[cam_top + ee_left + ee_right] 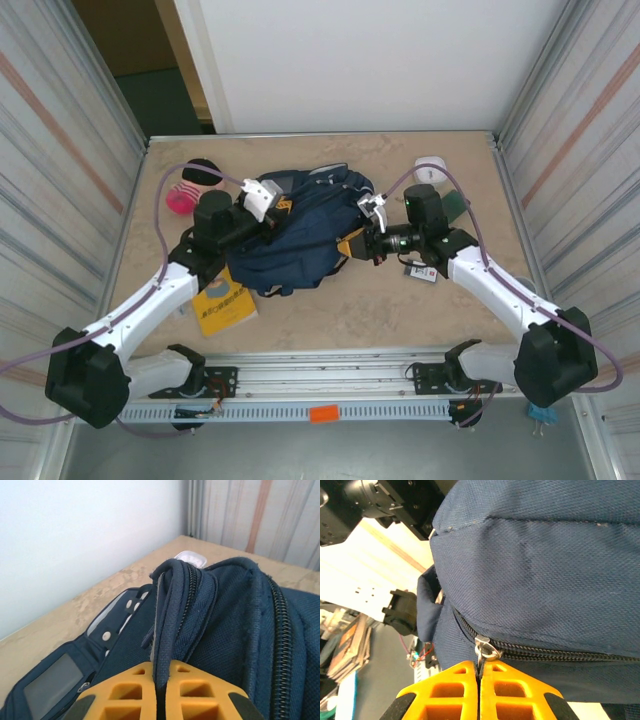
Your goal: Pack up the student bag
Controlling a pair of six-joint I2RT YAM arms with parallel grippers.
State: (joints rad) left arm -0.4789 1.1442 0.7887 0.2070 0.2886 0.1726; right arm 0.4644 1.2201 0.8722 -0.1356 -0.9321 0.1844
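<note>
Student bag [300, 240] on marbled table [400, 310] — left claw [161, 672] clamps fabric [161, 625], right claw [480, 672] zipper pull [485, 651].

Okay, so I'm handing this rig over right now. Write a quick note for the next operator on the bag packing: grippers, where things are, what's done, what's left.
Left gripper: shut, pinching a fabric edge of the student bag beside a zipper.
Right gripper: shut on the zipper pull.
The bag lies mid-table between the arms.
Outside the bag: yellow book near left, pink-and-black item far left, white item and green item far right.
Done: both grips set.
To do: probably run the zipper open, load the loose items, close up. How far the zipper is open can't be told.
</note>
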